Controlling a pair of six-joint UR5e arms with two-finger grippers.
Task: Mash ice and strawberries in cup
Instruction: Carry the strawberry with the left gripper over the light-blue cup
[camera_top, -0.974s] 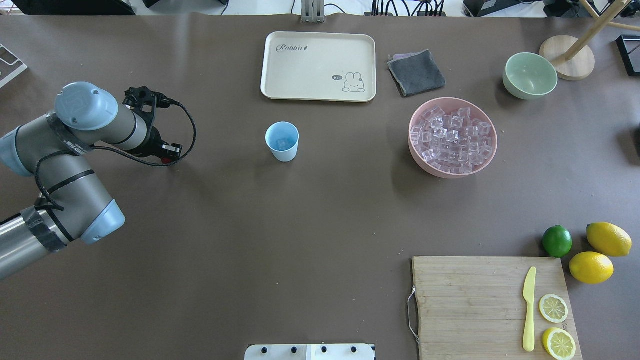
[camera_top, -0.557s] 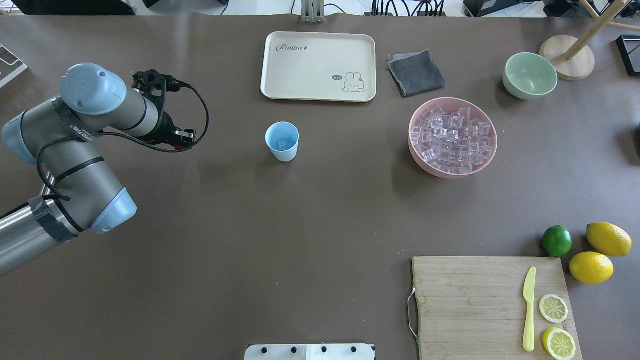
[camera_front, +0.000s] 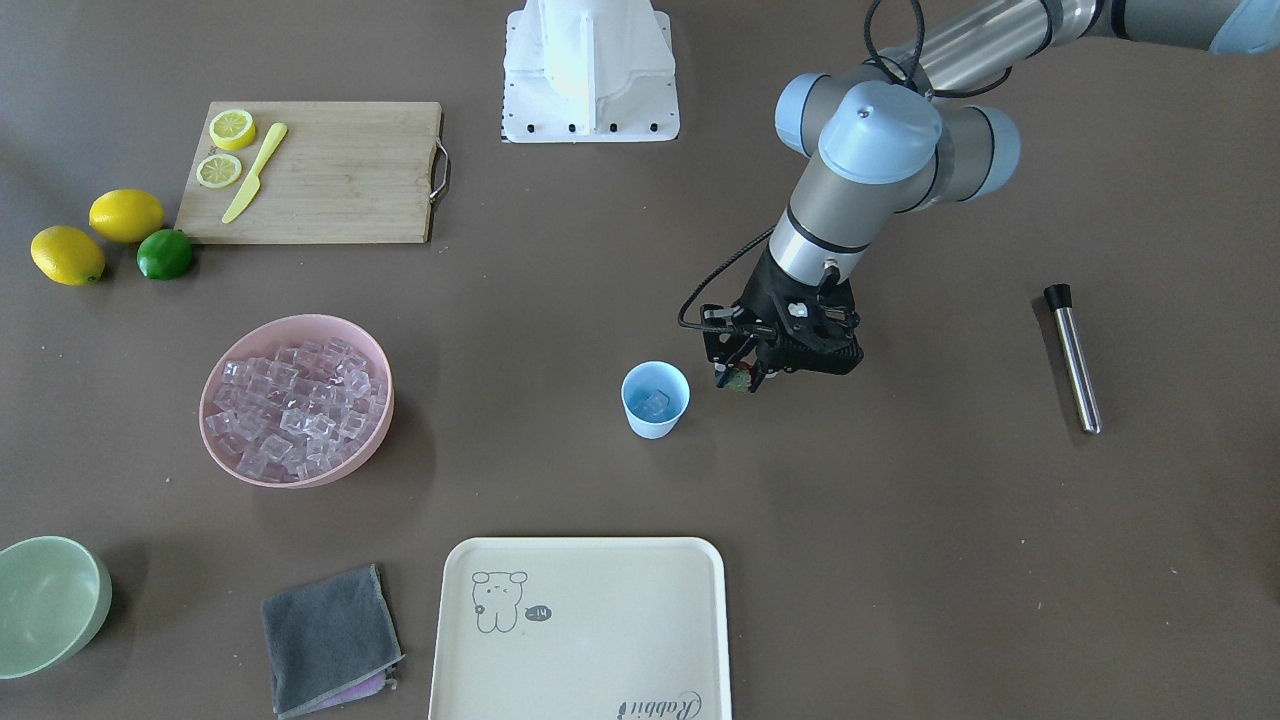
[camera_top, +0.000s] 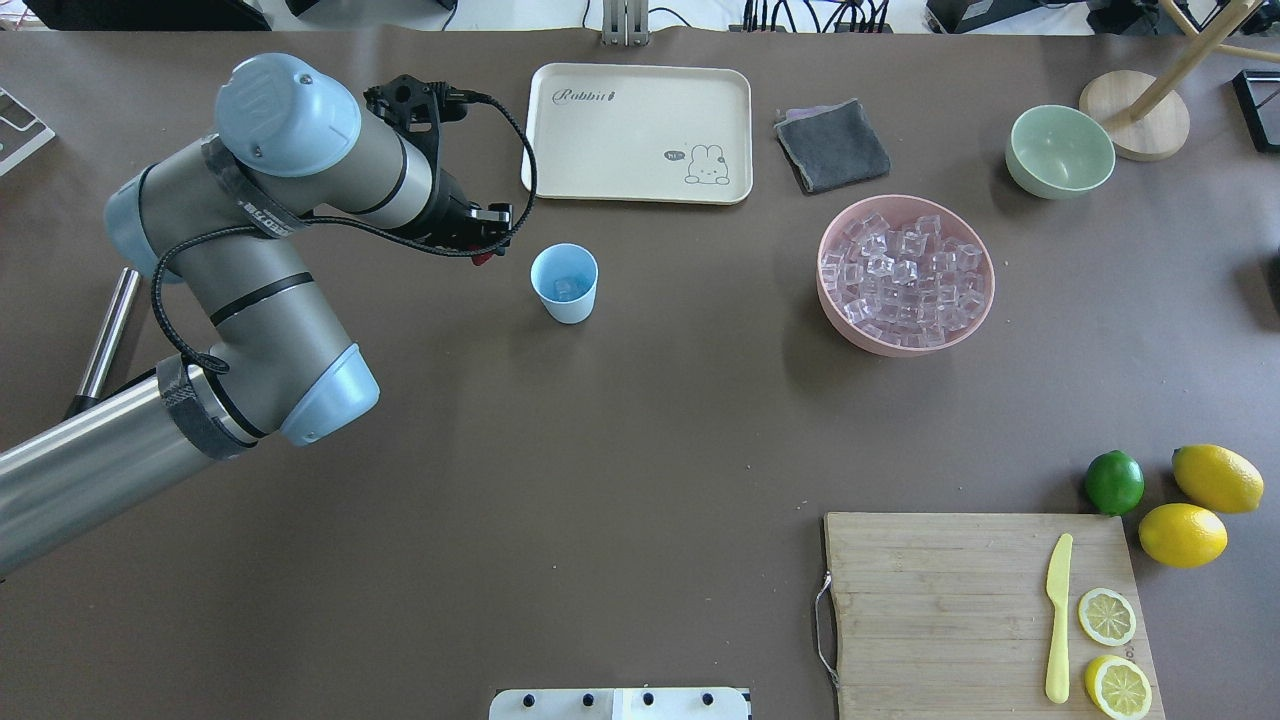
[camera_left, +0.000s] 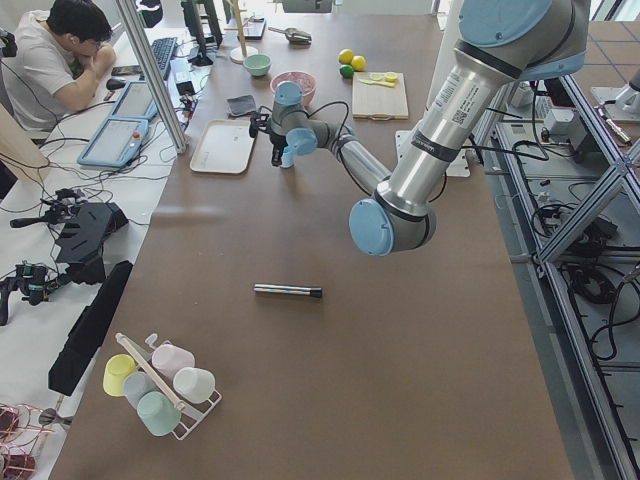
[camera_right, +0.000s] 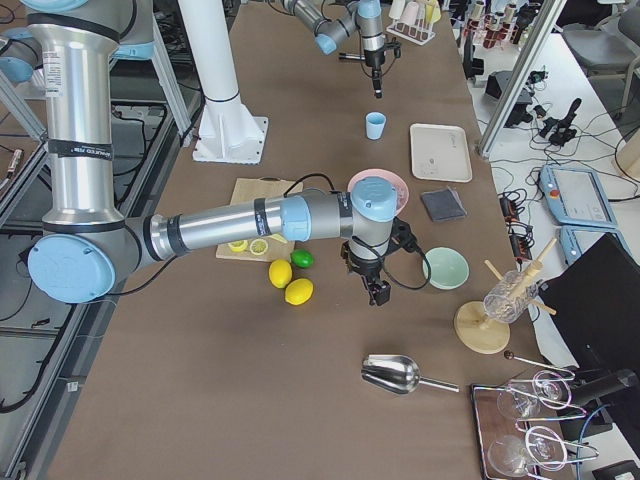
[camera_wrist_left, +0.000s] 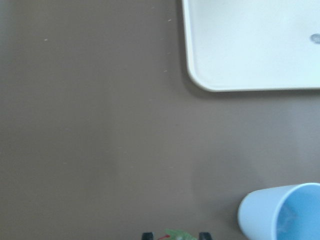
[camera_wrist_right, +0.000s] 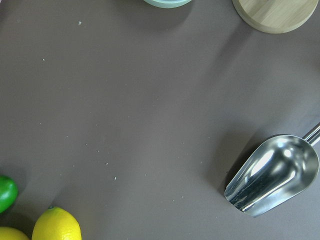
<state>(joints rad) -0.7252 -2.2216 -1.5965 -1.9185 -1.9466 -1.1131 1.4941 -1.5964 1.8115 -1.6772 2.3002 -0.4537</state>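
Note:
The light blue cup (camera_top: 565, 283) stands upright mid-table with an ice cube (camera_top: 566, 290) or two at its bottom; it also shows in the front view (camera_front: 655, 398) and the left wrist view (camera_wrist_left: 280, 212). My left gripper (camera_top: 482, 256) is shut on the tiny red strawberry (camera_front: 738, 380), just left of the cup and a little above the table. The strawberry's green top (camera_wrist_left: 175, 235) shows between the fingertips. More ice (camera_top: 905, 275) fills the pink bowl (camera_top: 975, 310). My right gripper (camera_right: 378, 292) shows only in the right side view; it is empty, but I cannot tell whether it is open or closed.
A metal muddler (camera_front: 1075, 358) lies to the left of my left arm. A cream tray (camera_top: 637, 132), grey cloth (camera_top: 832, 145) and pale green bowl (camera_top: 1060, 150) sit behind. A cutting board (camera_top: 950, 600), lemons (camera_top: 1183, 534), lime (camera_top: 1114, 481) and metal scoop (camera_wrist_right: 272, 175) are on the right.
My left arm has swung right and a little forward, carrying the strawberry from the table's left part to just beside the cup. The cup has not moved.

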